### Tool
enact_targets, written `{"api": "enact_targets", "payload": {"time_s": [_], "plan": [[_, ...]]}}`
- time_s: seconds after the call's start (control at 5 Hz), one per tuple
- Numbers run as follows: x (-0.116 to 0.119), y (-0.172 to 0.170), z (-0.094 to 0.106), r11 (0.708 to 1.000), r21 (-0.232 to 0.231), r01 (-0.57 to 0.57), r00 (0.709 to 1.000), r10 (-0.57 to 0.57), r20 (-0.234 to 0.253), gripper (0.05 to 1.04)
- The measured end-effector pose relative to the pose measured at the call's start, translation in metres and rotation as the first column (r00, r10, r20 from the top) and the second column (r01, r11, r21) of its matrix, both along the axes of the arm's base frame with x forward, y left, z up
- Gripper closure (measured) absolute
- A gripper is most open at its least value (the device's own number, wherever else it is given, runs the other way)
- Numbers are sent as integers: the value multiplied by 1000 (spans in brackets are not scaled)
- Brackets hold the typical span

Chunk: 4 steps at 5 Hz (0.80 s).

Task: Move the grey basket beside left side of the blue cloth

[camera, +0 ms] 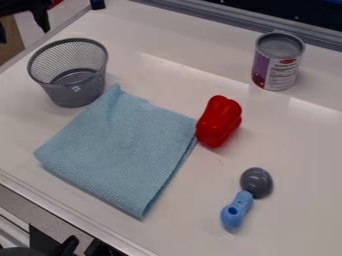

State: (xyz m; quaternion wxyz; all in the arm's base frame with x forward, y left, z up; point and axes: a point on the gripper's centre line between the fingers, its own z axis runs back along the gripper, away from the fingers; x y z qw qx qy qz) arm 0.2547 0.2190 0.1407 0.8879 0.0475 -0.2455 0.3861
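The black gripper [22, 27] is at the top left corner of the camera view, its two fingers spread apart with nothing between them. Below and to the right of it, the grey mesh basket [75, 92] stands upright and looks empty. The folded blue cloth [123, 150] lies flat on the white table, its top corner close to the basket's right side. Whether basket and cloth touch, I cannot tell.
A red toy pepper [218, 121] lies at the cloth's right edge. An open can [278, 62] stands at the upper right of the white table [294, 150]. A grey-and-blue spoon-like toy [238, 209] lies lower right. Rails border the table's top and lower left edges.
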Motion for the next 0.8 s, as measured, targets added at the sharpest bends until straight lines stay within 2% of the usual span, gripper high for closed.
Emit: {"api": "enact_targets", "payload": {"time_s": [0.2,0.4,0.6,0.8], "plan": [[-1,-16,15,996,17,87,994,-87,62,84],[-1,-46,9,962,59,267,963,-269,21,84],[6,-78,-1,916,44,399,917,-400,-3,84],[13,-104,-7,876,92,473,881,-470,-55,84]]}}
